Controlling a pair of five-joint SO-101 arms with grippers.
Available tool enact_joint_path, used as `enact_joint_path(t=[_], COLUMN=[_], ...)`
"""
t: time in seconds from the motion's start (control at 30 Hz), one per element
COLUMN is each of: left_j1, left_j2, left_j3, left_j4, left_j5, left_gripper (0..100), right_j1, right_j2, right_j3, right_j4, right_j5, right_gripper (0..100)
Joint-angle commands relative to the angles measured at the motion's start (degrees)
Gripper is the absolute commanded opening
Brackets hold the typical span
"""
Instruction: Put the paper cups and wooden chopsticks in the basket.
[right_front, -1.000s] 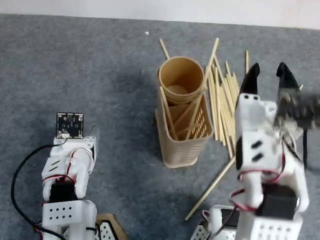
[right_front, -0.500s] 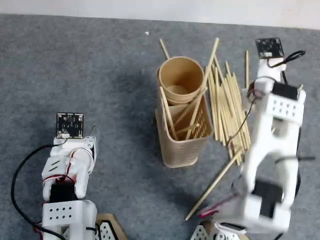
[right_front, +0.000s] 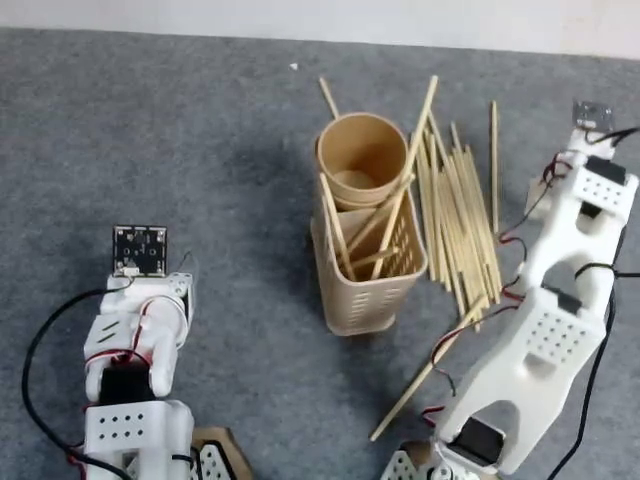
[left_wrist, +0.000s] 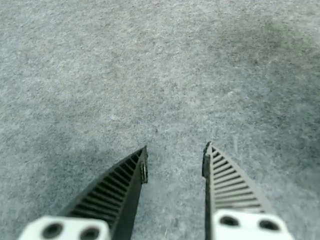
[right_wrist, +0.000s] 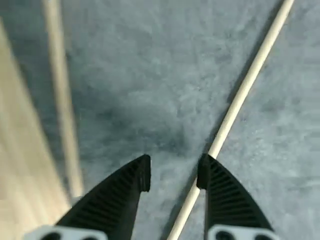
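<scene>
Right gripper (right_wrist: 172, 175), fingers spread, straddles a pale wooden chopstick (right_wrist: 250, 75) lying on grey carpet right of the beige slotted plastic basket (right_front: 370, 285) at frame centre. Recommend centring the stick before closing. Left gripper (left_wrist: 175, 162), lower left, is spread and holds nothing.

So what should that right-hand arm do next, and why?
Probably close the right gripper on the chopstick: in its wrist view the jaws are open over the grey mat and the stick runs between them, close to one. Loose chopsticks lie beside the basket.
</scene>
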Motion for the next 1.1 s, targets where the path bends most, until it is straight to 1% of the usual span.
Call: enact_joint_path(t=[0.0,0.17,0.27,0.5,0.57,0.83,0.97,1.07], left_j1=[1.01,2.15,2.15,2.15,2.15,2.15,2.15,2.15], left_j2=[-0.57,-0.57,-0.57,-0.57,-0.57,-0.57,-0.57,-0.57], left_j3=[-0.22,-0.04,-0.04,-0.04,-0.04,-0.04,-0.04,-0.04], left_j4=[-1.05,-1.05,-1.05,-1.05,-1.05,-1.05,-1.05,-1.05], left_j5=[-0.44,-0.44,-0.44,-0.44,-0.44,-0.44,-0.44,-0.44], left_gripper=[20,20,20,20,20,20,20,20], right_j1=[1.89,3.56,4.00,2.95,3.12,4.44,4.53,4.62], right_j2=[5.23,9.63,9.54,7.78,8.22,19.91,24.75,26.86], right_j3=[-7.34,-12.09,-14.81,-33.98,-38.46,-40.57,-40.57,-40.57], right_j4=[-0.66,-0.48,2.86,18.51,20.62,20.44,16.57,15.52], right_j5=[-0.79,-0.79,-0.70,-0.53,-0.53,-0.44,-0.44,-0.44], right_gripper=[16.9,16.9,16.9,16.9,16.9,16.9,16.9,16.9])
